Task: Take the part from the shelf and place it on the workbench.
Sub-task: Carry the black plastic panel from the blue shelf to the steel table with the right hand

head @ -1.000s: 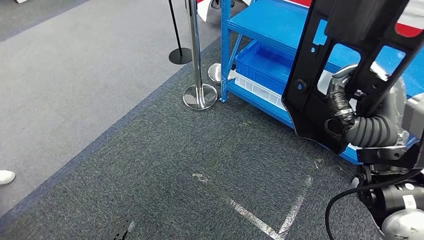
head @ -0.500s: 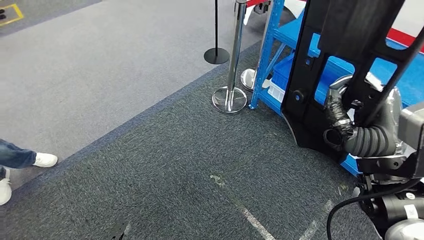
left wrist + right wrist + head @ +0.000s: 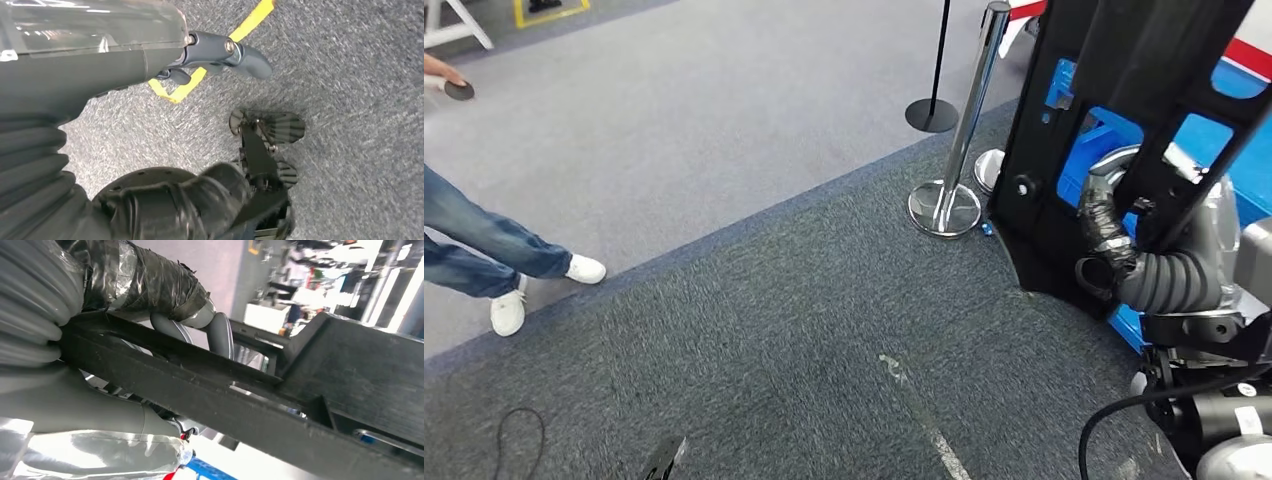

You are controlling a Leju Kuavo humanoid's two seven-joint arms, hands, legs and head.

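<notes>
No text, label, brand or number can be read on anything in these views. The yellow tape [image 3: 210, 65] on the carpet below the left hand [image 3: 220, 52] forms a bare floor marking without lettering.

The part [image 3: 1124, 120] in the right hand [image 3: 1124, 255] looks like matt black moulded plastic, faintly scuffed along its ribs. The hand's thumb is wrapped in wrinkled, shiny tape; its cover is ribbed grey rubber. Beside it, the stanchion [image 3: 964, 130] is mirror-polished metal, the shelf [image 3: 1194, 140] glossy blue paint, the carpet [image 3: 774, 320] coarse grey pile.
</notes>
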